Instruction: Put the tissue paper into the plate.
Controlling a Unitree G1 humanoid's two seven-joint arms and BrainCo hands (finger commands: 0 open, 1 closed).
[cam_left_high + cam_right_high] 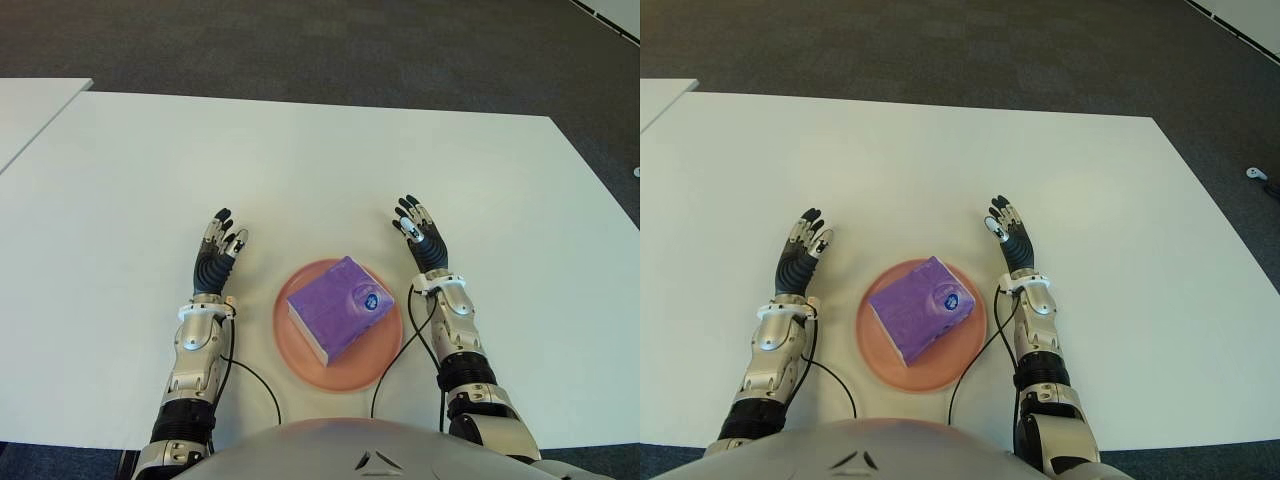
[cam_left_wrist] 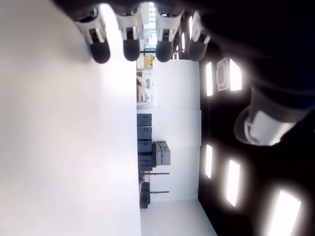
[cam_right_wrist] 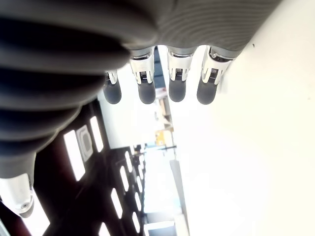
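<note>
A purple tissue pack (image 1: 338, 306) lies on the pink round plate (image 1: 301, 362) near the table's front edge, between my two arms. My left hand (image 1: 219, 246) shows to the left of the plate, fingers stretched out and holding nothing. To the right of the plate is my right hand (image 1: 417, 230), also with straight, spread fingers and nothing in it. Both wrist views show extended fingertips (image 2: 129, 48) (image 3: 147, 93) over the white table with no object between them.
The white table (image 1: 330, 170) stretches wide ahead of the hands. A second white table's corner (image 1: 30, 100) shows at the far left. Dark carpet (image 1: 330, 50) lies beyond. Black cables (image 1: 262, 385) run from my wrists by the plate.
</note>
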